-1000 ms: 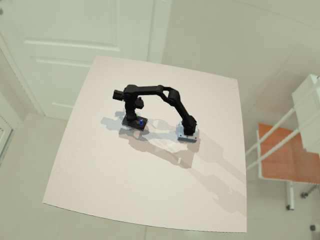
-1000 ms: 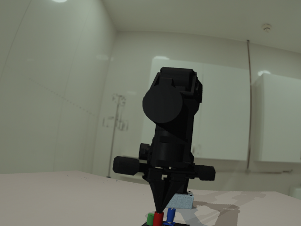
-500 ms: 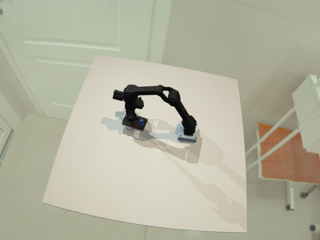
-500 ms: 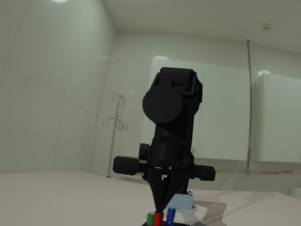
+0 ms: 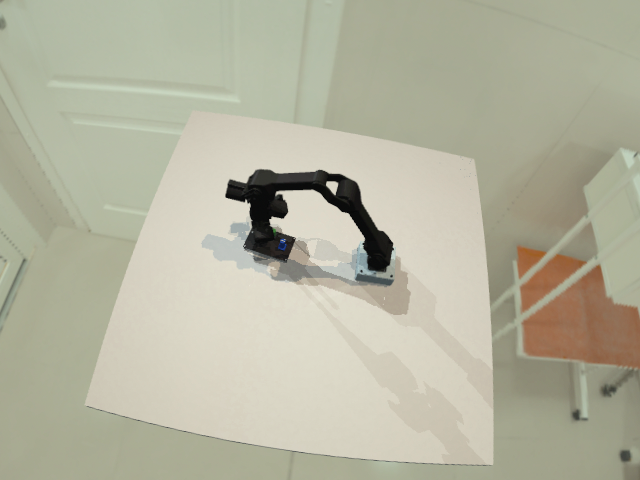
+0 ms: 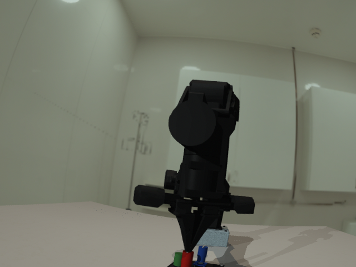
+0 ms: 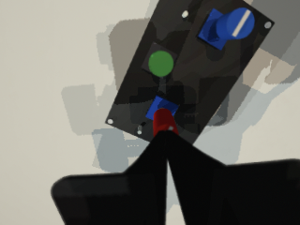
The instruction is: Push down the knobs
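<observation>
The jaws were pinched together on nothing, making one blunt tip to press with. That tip rested atop the red knob (image 7: 162, 120), beside the green knob (image 7: 161, 63) on the circuit board (image 7: 136, 100).

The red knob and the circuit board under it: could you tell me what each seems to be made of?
The red knob looks like moulded plastic: uniform saturated colour, smooth and matte, no metallic glint. The circuit board looks like a rigid dark laminate, flat and matte black, with small pale fasteners at its corners. The shut gripper tips touch the knob's top.
</observation>
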